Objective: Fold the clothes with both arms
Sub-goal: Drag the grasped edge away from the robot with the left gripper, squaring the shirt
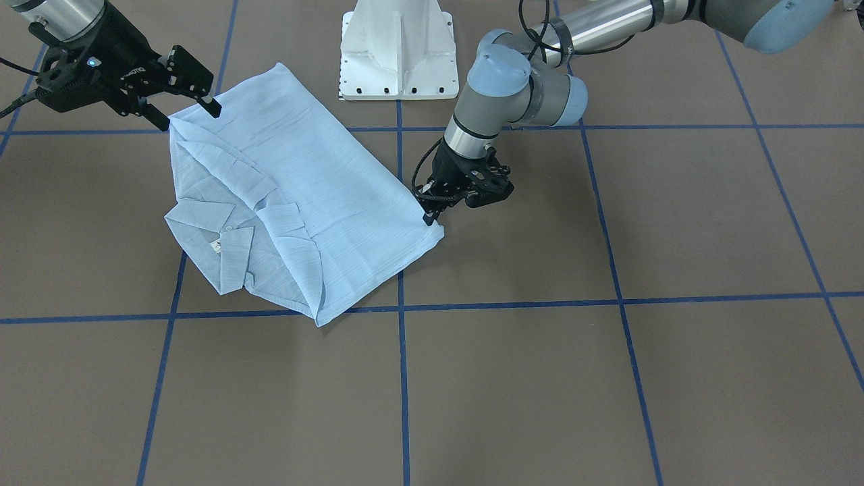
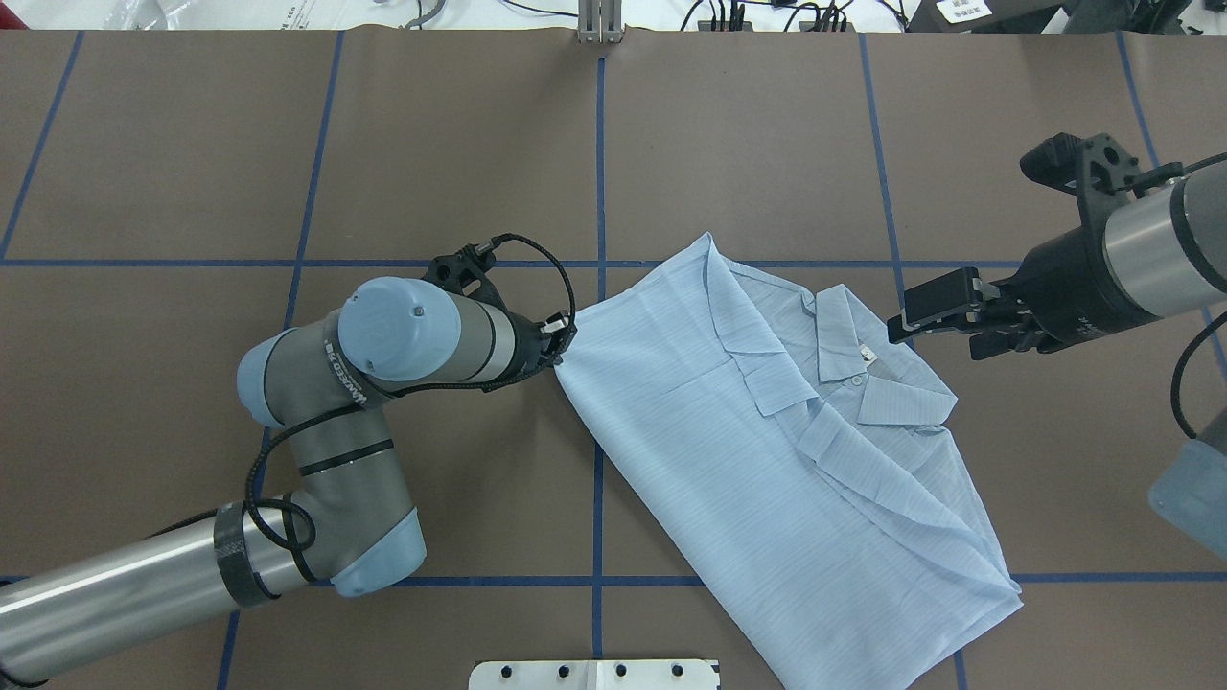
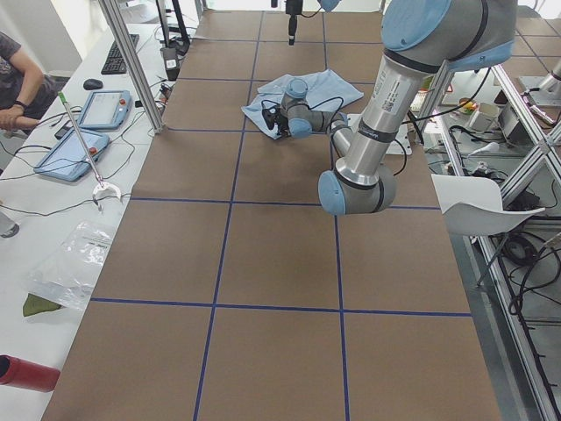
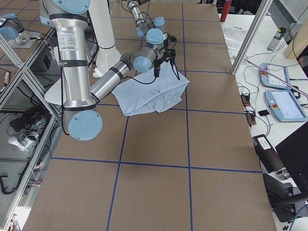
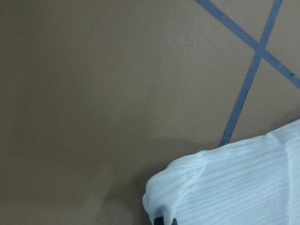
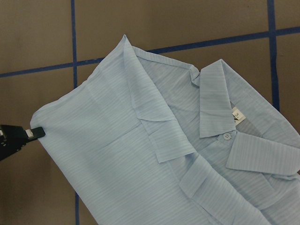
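Desk edges: the brown desk point(image 1: 607, 378) carries a grid of blue tape lines point(image 1: 401, 378). The white pedestal point(image 1: 397, 47) stands at the robot's side, near one shirt corner but apart from it.
Room around the cloth: brown surface shows past every edge of the shirt point(image 1: 324, 196), widest on the operators' side and on the robot's left.
Left arm: the left arm point(image 2: 383, 355) comes in low with elbow and wrist bent, and its hand points steeply down at the desk.
Left hand: the left hand point(image 1: 429, 217) has its fingers together, clamped on the shirt's corner on the robot's left. In the wrist view the cloth wraps over the fingertips.
Right arm: the right arm point(image 2: 1141, 249) reaches in from the robot's right, raised off the desk.
Right hand: the right hand point(image 1: 189, 116) has its fingers spread apart and holds nothing, poised over the shirt's edge on the robot's right.
Shirt, position: it lies flat and diagonal across a grid crossing, between the two hands.
Shirt, appearance: pale blue and finely striped, folded to a rough rectangle with the sleeves turned across the front. The collar point(image 6: 215, 103) is spread open on the side away from the robot, showing a white button point(image 6: 227, 136) and a small neck label point(image 6: 236, 115).
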`<act>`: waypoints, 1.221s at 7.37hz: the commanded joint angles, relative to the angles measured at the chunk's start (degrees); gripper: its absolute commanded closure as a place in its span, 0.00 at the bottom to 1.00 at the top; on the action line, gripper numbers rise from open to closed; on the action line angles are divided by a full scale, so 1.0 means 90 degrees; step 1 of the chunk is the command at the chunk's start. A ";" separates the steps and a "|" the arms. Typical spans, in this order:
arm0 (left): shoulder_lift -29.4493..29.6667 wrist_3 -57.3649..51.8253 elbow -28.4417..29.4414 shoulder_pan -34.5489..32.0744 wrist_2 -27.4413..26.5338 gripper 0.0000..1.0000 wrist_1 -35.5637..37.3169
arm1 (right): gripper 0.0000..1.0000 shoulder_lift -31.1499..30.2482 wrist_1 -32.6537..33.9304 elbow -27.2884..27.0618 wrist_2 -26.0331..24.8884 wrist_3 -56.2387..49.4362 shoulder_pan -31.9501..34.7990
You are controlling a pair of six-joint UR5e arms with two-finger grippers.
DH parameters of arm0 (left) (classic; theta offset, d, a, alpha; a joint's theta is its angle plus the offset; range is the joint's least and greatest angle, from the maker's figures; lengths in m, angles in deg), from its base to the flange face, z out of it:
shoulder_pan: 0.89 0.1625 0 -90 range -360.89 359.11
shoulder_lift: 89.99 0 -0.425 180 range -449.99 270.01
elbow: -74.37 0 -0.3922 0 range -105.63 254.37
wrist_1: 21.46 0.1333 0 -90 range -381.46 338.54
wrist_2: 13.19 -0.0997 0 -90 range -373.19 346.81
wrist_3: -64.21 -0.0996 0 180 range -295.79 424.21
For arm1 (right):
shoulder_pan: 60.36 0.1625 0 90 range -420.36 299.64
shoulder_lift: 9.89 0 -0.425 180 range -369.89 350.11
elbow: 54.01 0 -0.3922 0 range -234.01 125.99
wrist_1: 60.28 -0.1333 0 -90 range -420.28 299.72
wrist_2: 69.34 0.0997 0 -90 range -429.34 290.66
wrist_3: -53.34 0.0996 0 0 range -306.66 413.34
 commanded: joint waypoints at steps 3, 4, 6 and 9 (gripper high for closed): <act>0.0295 -0.1124 0.0490 -0.0842 -0.0271 1.00 0.0043 | 0.00 0.0007 -0.0033 0.0013 -0.0135 0.0000 0.0038; 0.0674 -0.1273 0.1062 -0.1017 -0.0486 1.00 -0.0025 | 0.00 0.0007 -0.0043 0.0003 -0.0155 0.0000 0.0048; 0.1409 -0.1712 0.2332 -0.1417 -0.0508 1.00 -0.0557 | 0.00 0.0007 -0.0043 0.0013 -0.0145 0.0000 0.0155; 0.1840 -0.2339 0.3879 -0.1546 -0.0517 1.00 -0.2231 | 0.00 0.0007 -0.0043 0.0032 -0.0155 0.0000 0.0253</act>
